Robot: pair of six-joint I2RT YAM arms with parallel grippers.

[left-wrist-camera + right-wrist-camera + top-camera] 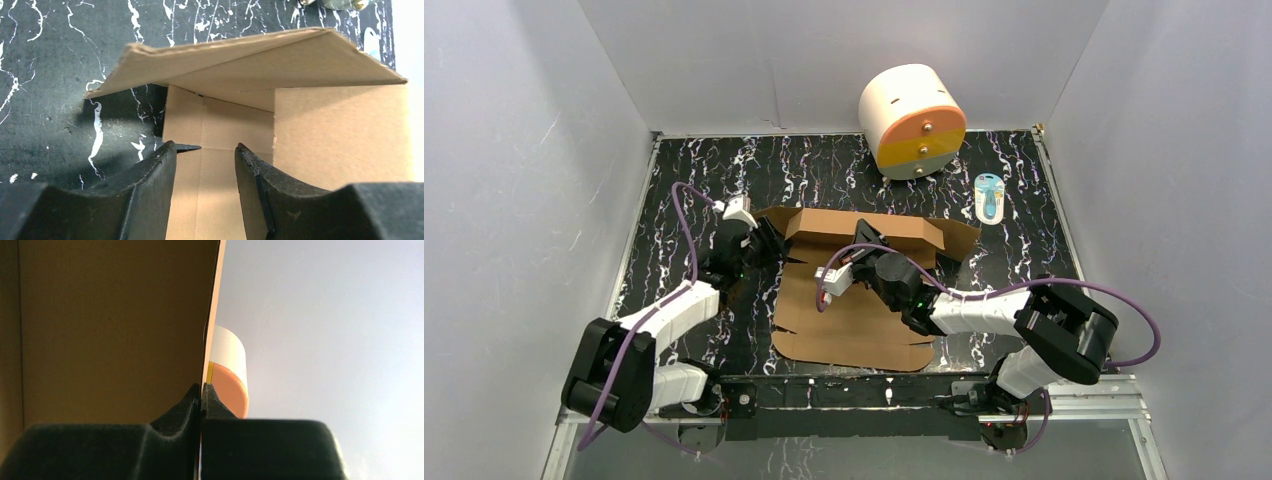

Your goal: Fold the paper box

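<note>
Flat on black marbled table (694, 190): paper box (854, 325), far flap tilted up. Clamped shut on that flap's edge: right gripper (201, 389), cardboard pinched between fingers. At box's far-left corner: left gripper (205, 148), jaws apart, gripping nothing, fingertips low over cardboard beneath raised flap. Behind, well apart from box: white cylinder (911, 120) with orange face.
</note>
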